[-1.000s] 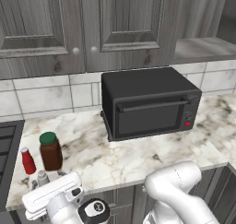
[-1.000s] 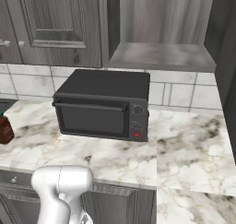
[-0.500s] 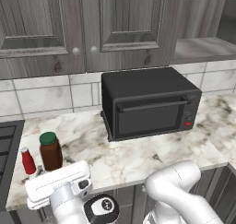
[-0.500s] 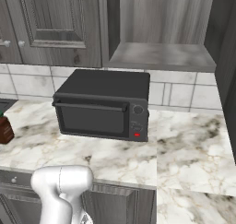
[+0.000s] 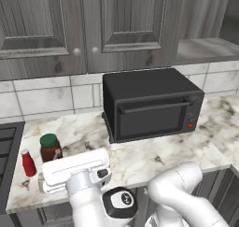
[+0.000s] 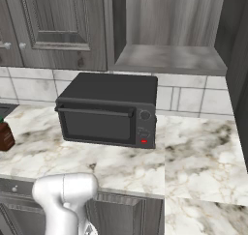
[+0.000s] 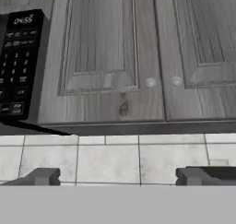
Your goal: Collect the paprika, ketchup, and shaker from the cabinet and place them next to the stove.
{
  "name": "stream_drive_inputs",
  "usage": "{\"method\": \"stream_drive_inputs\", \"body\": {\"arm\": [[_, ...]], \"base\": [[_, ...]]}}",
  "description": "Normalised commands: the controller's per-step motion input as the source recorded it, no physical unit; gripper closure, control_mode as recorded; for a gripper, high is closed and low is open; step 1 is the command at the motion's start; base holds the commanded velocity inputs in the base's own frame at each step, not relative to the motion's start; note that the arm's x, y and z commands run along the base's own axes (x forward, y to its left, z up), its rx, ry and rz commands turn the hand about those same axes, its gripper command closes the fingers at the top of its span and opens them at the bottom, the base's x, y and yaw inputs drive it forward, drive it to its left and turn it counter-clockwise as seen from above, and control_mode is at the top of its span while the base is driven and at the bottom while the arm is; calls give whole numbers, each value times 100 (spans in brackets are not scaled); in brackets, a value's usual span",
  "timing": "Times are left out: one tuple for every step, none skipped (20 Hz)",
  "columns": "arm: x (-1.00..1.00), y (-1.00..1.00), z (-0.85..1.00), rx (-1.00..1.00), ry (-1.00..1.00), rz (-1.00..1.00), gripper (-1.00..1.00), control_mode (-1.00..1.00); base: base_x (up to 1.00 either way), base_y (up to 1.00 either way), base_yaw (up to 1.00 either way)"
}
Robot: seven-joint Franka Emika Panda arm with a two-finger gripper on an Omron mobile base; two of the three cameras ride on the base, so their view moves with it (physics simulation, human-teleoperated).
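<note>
You have the paprika (image 5: 50, 148) and the ketchup (image 5: 28, 163) standing on the counter (image 5: 140, 156) at the lower left of the left base view, near the stove (image 5: 7, 151) at the left edge. A small pale shape just below them, at the edge of the hand, may be the shaker, but it is too hidden to be sure. The paprika also peeks in at the left edge of the right base view. The cabinet (image 6: 169, 55) sits open at the top of the right base view, its shelf bare in what you can see.

Your gripper (image 7: 120, 176) holds nothing; in the hand view its fingertips (image 7: 44, 176) stand wide apart at the bottom, aimed at the doors (image 7: 138, 57) and tiles (image 7: 115, 158), with a microwave panel (image 7: 18, 61) at the upper left. The hand hovers just in front of the jars, left of the oven (image 5: 151, 104).

By the look of it you are at the end of the placing step. Next, back the hand clear without brushing the jars, and check that the shaker stands by them
</note>
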Motion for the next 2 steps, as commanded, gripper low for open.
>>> {"method": "stream_drive_inputs", "body": {"arm": [[0, -65, 9, 5, -6, -8, -100, -100], [0, -65, 12, 5, -6, -9, -100, -100]], "base": [[0, 0, 0], [0, 0, 0]]}}
